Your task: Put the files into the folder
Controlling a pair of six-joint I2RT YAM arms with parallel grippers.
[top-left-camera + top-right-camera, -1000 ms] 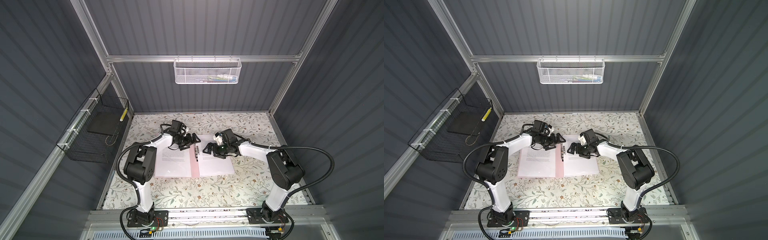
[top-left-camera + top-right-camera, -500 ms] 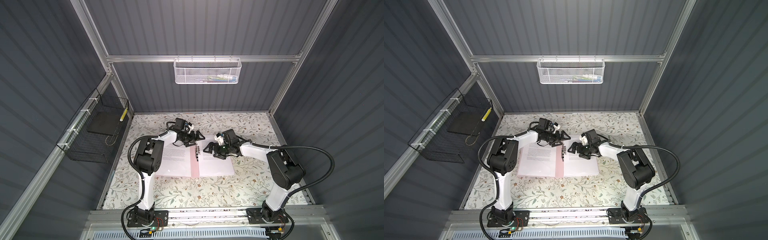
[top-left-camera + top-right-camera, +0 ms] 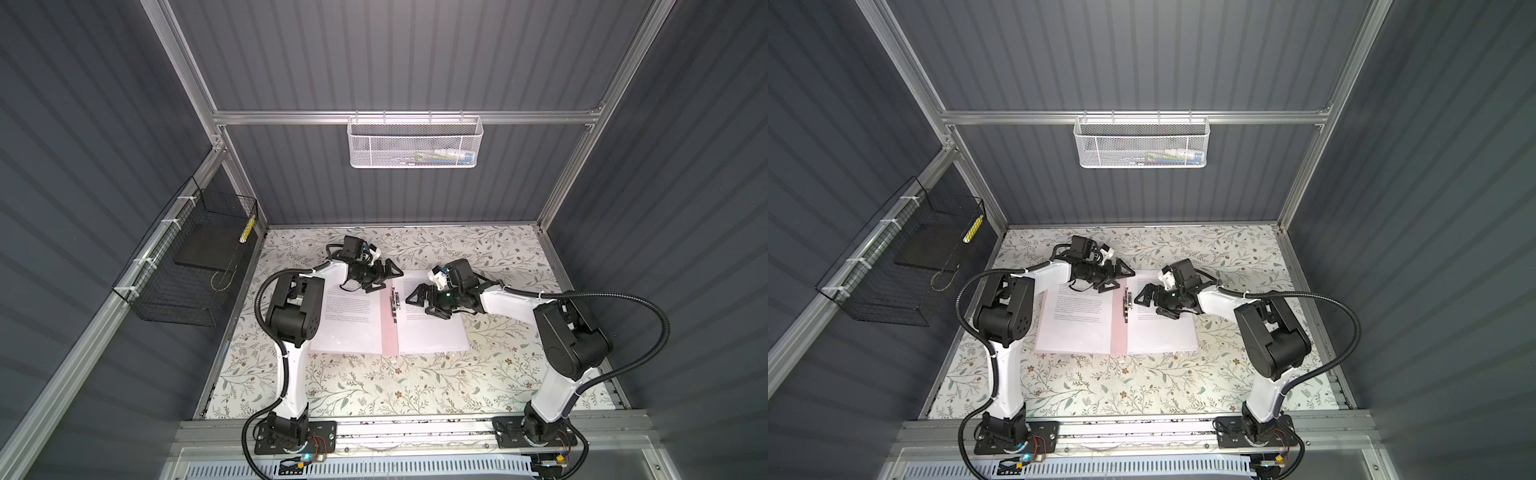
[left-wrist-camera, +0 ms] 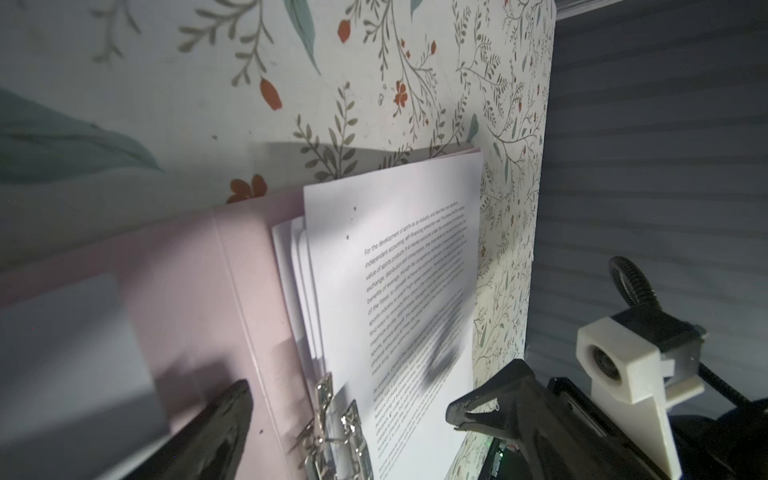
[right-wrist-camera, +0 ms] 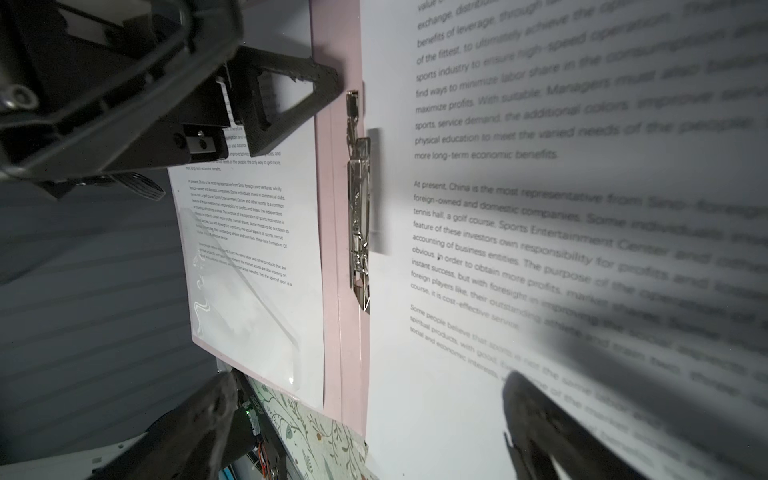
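The pale pink folder point(image 3: 390, 337) point(image 3: 1119, 337) lies open flat on the table, its metal clip point(image 3: 394, 302) point(image 5: 359, 208) on the spine. The files lie on both halves: one printed sheet point(image 3: 349, 328) on the left, a stack point(image 3: 432, 332) point(image 4: 395, 257) on the right. In both top views my left gripper point(image 3: 392, 281) point(image 3: 1124, 280) hovers open over the folder's far edge by the spine. My right gripper point(image 3: 417, 304) point(image 3: 1147, 305) stands open just above the right stack, beside the clip. In the left wrist view the left gripper point(image 4: 349, 411) straddles the clip point(image 4: 336, 424), holding nothing. The right gripper point(image 5: 370, 411) is empty too.
A white mesh basket point(image 3: 415, 143) hangs on the back wall. A black wire basket point(image 3: 187, 270) holding a black slab point(image 3: 208, 249) hangs on the left wall. The floral table cover point(image 3: 415, 386) spreads in front of the folder.
My left gripper has shifted a little toward the spine's far end. The right gripper has barely shifted. Both stayed open.
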